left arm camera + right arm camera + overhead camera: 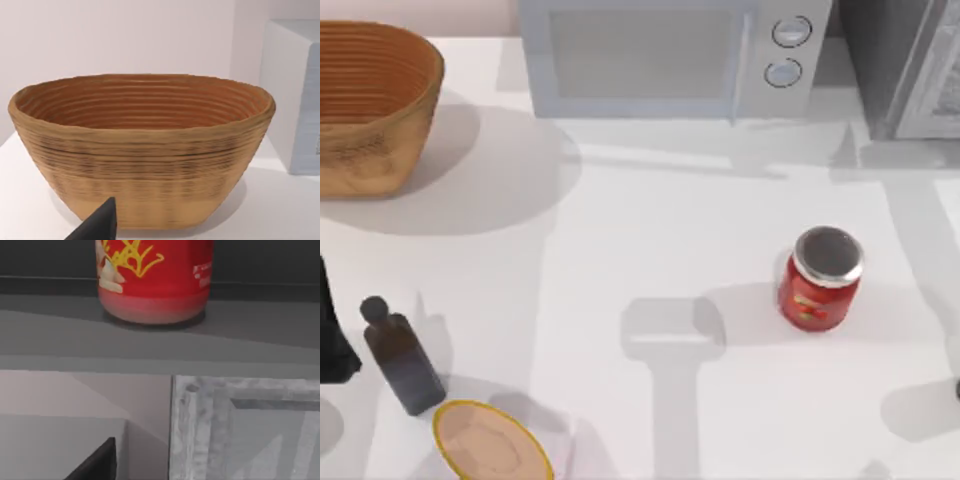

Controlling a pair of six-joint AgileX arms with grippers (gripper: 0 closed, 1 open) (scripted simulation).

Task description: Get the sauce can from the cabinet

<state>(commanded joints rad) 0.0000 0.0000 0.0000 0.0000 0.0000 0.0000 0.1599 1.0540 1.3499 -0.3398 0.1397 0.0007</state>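
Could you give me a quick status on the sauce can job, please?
Right gripper facing the cabinet, fingers unclear. Sauce can upright on its dark shelf, untouched. Door panel swung open below; left gripper parked by the basket.

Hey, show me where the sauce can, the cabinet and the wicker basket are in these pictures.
sauce can point(152, 285): right wrist view, on its red label, standing on the cabinet's dark shelf.
cabinet point(880, 60): top view, on its dark grey side wall, far right corner.
wicker basket point(380, 130): top view, on its outer wall, far left corner.
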